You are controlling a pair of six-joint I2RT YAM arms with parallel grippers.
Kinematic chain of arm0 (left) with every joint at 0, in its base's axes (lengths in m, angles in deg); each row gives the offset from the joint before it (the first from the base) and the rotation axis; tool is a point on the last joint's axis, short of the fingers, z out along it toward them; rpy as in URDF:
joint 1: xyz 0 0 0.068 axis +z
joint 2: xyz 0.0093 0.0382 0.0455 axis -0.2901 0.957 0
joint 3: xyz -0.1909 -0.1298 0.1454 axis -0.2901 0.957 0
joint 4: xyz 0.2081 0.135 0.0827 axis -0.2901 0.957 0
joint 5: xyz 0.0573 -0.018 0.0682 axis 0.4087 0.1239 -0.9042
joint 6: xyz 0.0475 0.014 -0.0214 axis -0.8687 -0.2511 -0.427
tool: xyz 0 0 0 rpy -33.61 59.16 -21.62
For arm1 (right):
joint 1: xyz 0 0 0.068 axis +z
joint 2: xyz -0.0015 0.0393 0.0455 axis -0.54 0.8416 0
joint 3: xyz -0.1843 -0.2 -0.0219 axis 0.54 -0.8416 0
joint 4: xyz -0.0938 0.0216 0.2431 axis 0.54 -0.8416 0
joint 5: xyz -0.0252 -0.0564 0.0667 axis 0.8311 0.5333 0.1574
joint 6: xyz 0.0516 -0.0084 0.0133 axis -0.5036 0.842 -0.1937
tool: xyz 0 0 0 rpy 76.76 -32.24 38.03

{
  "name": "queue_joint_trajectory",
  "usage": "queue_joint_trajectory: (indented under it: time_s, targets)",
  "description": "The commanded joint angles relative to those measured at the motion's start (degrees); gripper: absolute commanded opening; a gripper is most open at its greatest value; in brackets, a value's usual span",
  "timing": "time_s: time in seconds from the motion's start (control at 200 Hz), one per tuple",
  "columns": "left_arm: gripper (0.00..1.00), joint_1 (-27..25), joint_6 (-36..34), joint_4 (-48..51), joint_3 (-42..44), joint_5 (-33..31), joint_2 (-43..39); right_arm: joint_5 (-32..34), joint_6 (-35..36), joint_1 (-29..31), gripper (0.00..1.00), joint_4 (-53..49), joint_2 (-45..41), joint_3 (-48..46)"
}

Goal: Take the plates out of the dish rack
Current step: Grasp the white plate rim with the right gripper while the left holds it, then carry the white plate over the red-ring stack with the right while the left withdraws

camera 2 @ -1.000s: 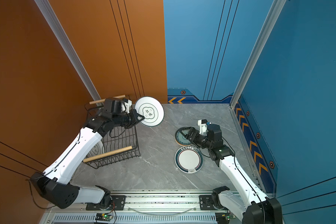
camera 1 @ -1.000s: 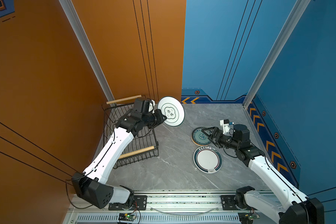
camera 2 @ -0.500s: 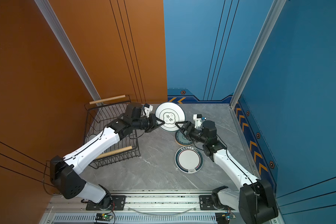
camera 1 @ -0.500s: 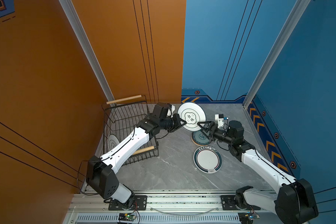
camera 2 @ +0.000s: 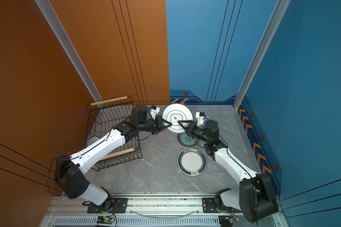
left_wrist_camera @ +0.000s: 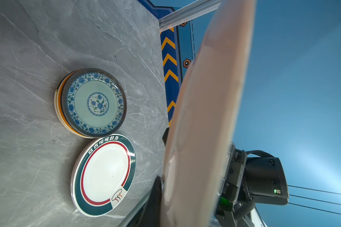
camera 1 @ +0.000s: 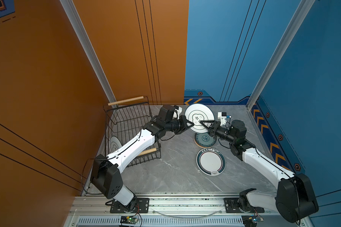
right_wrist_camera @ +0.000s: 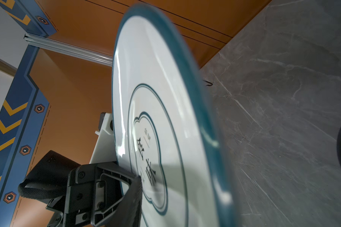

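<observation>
**Handover.** The white emblem plate (camera 1: 198, 113) hung above the table's (camera 1: 175, 176) far middle. Its left edge was clamped by the left gripper (camera 1: 193, 124), while the right gripper (camera 1: 201, 122) straddled its right edge, grip indeterminable. Only the left wrist view showed its plain underside.

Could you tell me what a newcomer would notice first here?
A white plate hangs tilted in mid-air over the back of the table, the left gripper clamped on one edge, the right gripper at the opposite edge. A blue-patterned stack and a bigger white stack lie nearby, and a single plate leans in the dish rack on the left.
</observation>
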Motion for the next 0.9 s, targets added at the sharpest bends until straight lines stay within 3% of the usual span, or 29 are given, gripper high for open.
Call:
queue_joint_trajectory:
  time_s: [0.0, 0.205, 0.355, 0.496, 0.731, 0.896]
  targets:
    - [0.01, -1.19, -0.12, -2.37, 0.47, 2.86, 1.02, -1.4, -0.62, 0.15, 0.3, 5.78, 0.06, 0.46]
    - [0.1, -1.35, -0.8, -2.39, 0.65, 3.34, 1.43, -1.63, -0.39, -0.23, 0.15, 6.03, 0.05, 0.16]
    - [0.31, -1.21, -2.08, -1.57, 0.82, 2.47, 1.4, -1.7, 0.84, -0.54, 0.09, 3.84, -0.83, 0.7]
    - [0.39, -0.58, -4.0, -0.37, 0.74, 1.49, 0.77, -1.77, 2.1, -1.58, 0.02, 1.2, -2.14, 1.06]
    - [0.54, 2.36, -10.67, 10.99, -0.52, -1.98, -2.86, -3.72, 4.31, -6.51, 0.02, -4.22, -4.76, 2.83]
    - [0.6, 6.51, -19.32, 25.37, -2.6, -10.27, -8.29, -3.52, 12.99, -11.61, 0.02, -22.07, -8.29, 6.95]
